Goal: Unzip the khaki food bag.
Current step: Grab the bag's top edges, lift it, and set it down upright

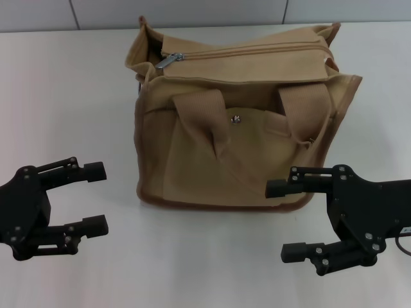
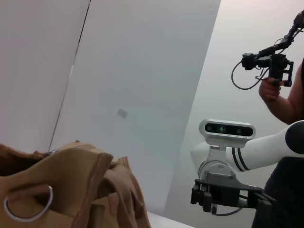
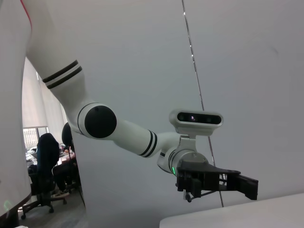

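Observation:
The khaki food bag (image 1: 192, 160) stands upright in the middle of the white table (image 1: 64, 96). Its top zipper looks closed, with the metal pull (image 1: 169, 61) at the bag's left end. Two wide handles hang down the front over the snap pocket (image 1: 237, 118). My left gripper (image 1: 97, 197) is open and empty, low and to the left of the bag. My right gripper (image 1: 281, 220) is open and empty, just in front of the bag's lower right corner. The left wrist view shows the bag's end (image 2: 71, 190) with a metal ring (image 2: 28, 209).
The table's far edge meets a grey wall (image 1: 192, 13) behind the bag. In the left wrist view a person (image 2: 285, 95) holds a black jointed control arm off to the side, beyond my right arm. In the right wrist view someone sits in a chair (image 3: 45, 175).

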### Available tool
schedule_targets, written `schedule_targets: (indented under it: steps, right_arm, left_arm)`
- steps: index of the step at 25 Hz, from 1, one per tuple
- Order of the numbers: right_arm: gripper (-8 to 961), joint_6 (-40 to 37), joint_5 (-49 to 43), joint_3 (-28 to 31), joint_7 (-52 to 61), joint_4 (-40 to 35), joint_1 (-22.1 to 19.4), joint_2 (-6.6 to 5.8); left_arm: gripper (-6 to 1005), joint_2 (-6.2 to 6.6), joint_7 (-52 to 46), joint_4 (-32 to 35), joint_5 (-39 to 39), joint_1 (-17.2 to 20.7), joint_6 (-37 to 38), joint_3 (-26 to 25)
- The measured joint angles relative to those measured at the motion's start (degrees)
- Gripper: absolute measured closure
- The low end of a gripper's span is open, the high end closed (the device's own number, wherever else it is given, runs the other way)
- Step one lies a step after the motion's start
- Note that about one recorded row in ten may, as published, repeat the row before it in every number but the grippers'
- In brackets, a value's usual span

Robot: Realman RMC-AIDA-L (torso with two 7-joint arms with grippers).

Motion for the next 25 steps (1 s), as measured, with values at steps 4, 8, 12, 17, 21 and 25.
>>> schedule_targets:
  steps: [4, 8, 12, 17, 21, 25]
  right_arm:
    - [150, 0.2, 0.3, -0.1, 0.0, 0.1, 0.5, 0.0]
    - [151, 0.4, 0.3, -0.1, 0.2, 0.1, 0.8, 0.0]
    - [152, 0.7, 0.3, 0.0, 0.2, 0.1, 0.9, -0.01]
    - [153, 2.4, 0.5, 0.5, 0.2, 0.8, 0.9, 0.05]
    - [154, 2.8, 0.5, 0.5, 0.2, 1.2, 0.9, 0.06]
    - [155, 2.9, 0.6, 0.5, 0.1, 1.3, 0.6, 0.07]
  left_arm:
    - [156, -0.36, 0.0, 0.0, 0.2, -0.2, 0.0, 0.1]
    - [157, -0.44, 0.0, 0.1, 0.2, -0.2, 0.0, 0.3]
    - [156, -0.52, 0.0, 0.1, 0.2, -0.1, -0.2, 0.6]
    - [156, -2.18, 2.2, -0.9, 0.9, 0.1, -5.4, -0.1]
    - [156, -4.07, 4.5, -0.9, 1.3, 0.5, -9.3, -0.6]
    - [157, -5.82, 6.4, -0.8, 1.4, 1.2, -16.3, -1.7]
